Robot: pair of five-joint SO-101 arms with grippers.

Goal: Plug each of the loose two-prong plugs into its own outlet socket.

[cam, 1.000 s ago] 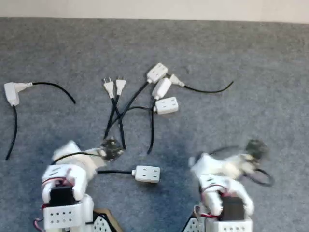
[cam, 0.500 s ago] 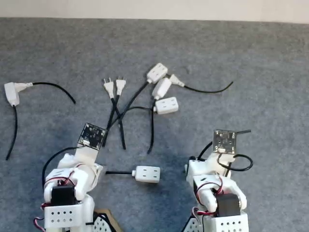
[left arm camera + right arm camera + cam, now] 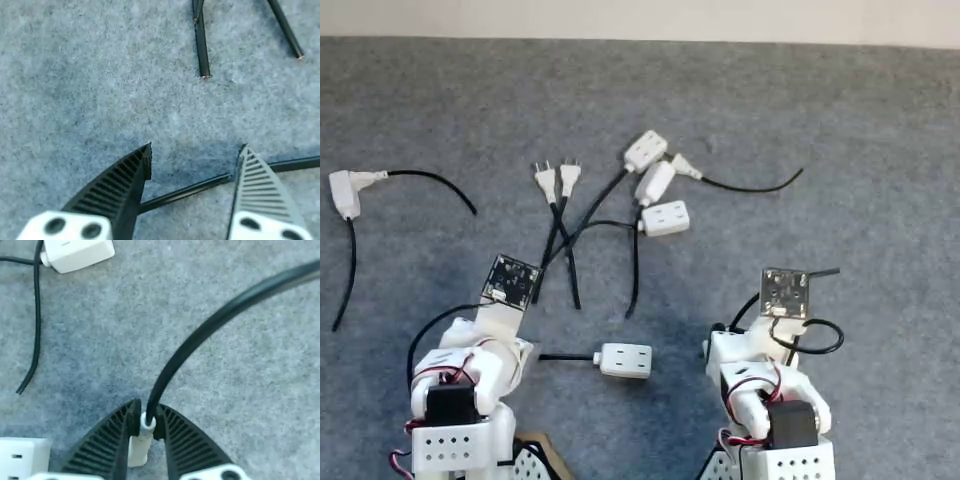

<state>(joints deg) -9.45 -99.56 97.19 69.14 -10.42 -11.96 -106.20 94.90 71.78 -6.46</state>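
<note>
The right gripper is pinched on a white plug, and the held plug's black cord is carried away from it over the grey carpet. Just beside this gripper a near socket is laid with its slots facing up. A farther socket is seen with a cord at its end.

The left gripper is held spread wide just above the carpet, and a black cable is seen running beneath its two fingers.

From the high view, both arms are seen at the near edge, with a lone socket laid between them. Near the middle of the carpet a loose plug and a second loose plug are laid side by side, prongs pointed away from the arms.

To their right three sockets are clustered: an upper socket, a middle socket and a lower socket. An angled plug is set against the middle socket's far end, but it cannot be told whether this plug is fully seated.

At the far left an edge socket is met at its far end by a corded plug.
</note>
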